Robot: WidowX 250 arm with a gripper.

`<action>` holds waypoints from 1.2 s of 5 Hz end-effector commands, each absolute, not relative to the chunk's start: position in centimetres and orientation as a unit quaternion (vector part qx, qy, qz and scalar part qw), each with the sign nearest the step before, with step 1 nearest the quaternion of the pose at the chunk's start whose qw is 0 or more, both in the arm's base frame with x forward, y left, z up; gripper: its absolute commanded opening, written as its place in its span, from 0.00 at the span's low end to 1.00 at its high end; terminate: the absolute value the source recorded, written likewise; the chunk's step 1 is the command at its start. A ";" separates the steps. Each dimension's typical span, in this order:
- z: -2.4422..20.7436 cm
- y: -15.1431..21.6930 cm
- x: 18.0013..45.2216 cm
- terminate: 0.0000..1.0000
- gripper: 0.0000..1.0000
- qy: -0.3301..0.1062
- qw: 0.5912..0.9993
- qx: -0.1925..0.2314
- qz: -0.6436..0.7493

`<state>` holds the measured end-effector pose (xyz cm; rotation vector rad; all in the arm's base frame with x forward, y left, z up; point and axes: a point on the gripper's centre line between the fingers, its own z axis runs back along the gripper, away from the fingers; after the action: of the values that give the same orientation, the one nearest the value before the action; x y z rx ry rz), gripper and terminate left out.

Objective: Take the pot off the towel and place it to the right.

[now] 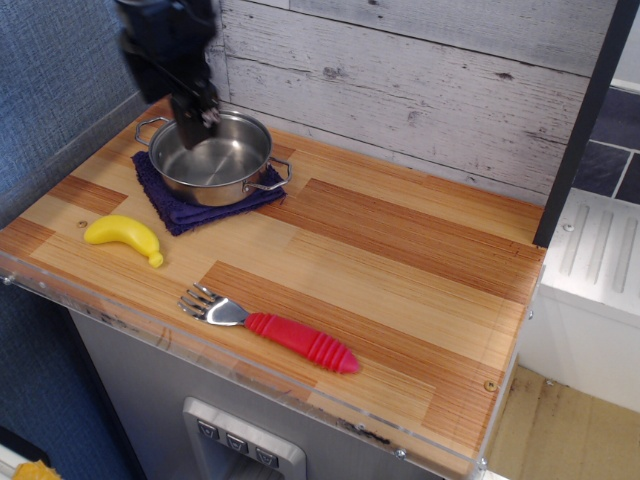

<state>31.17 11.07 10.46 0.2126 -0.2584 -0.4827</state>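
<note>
On towel point(178, 205), pot point(215, 160), end effector point(192, 128) above

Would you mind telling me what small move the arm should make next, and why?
Probably lower the open pincer toward the rim of the pot. One finger is still above the rim, while the pot sits on the towel, not yet lifted. Whether the other finger is outside the rim, I cannot tell.

Pot point(212, 160) was shiny silver; towel point(190, 208) dark navy-purple; banana point(125, 238) yellow; fork point(272, 330) red-handled; counter point(400, 260) striped wood-grain.
</note>
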 end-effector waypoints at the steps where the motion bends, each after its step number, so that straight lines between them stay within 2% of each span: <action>1: 9.7 9.9 32.3 0.00 1.00 -0.177 0.887 0.143 -0.401; 2: 8.7 10.3 32.4 0.00 1.00 -0.165 0.885 0.128 -0.415; 4: 6.5 11.1 32.0 0.00 1.00 -0.110 0.889 0.117 -0.429; 6: 4.5 11.4 32.3 0.00 1.00 -0.089 0.892 0.101 -0.431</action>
<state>31.91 10.73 2.89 0.1792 -0.1583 -0.9036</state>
